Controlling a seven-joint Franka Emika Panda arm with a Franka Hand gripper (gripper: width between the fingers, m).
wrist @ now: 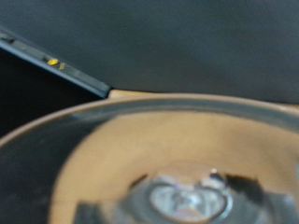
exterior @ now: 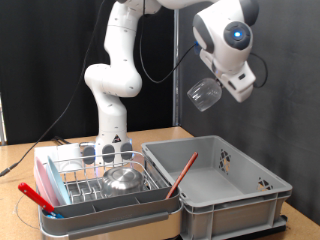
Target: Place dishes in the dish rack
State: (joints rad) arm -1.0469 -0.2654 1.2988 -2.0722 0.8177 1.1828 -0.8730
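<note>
Gripper: the gripper (exterior: pixel 213 88) was high in the upper right of the exterior view, its fingers closed on a clear glass (exterior: pixel 204 93) that it carried in the air.
Glass: it hung tilted, well above the grey crate (exterior: pixel 225 180); in the wrist view its round rim (wrist: pixel 168 117) filled the lower part of the frame, blurred.
Dish rack: the dish rack (exterior: pixel 95 180) sat in the lower left of the exterior view, with a steel bowl (exterior: pixel 124 179) already inside it.
Utensils: a red-handled utensil (exterior: pixel 183 173) leaned in the right end of the rack's utensil holder; another (exterior: pixel 35 196) lay at the lower left edge of the rack.
Risk of slip: the glass looked smooth and was held at its stem end, so I judged it could slide out and fall from this height.
Risk of wrong place: the crate lay directly below, so a drop would probably land there, not in the rack.
Risk of contact: the bowl took much room, so the glass might knock it.
</note>
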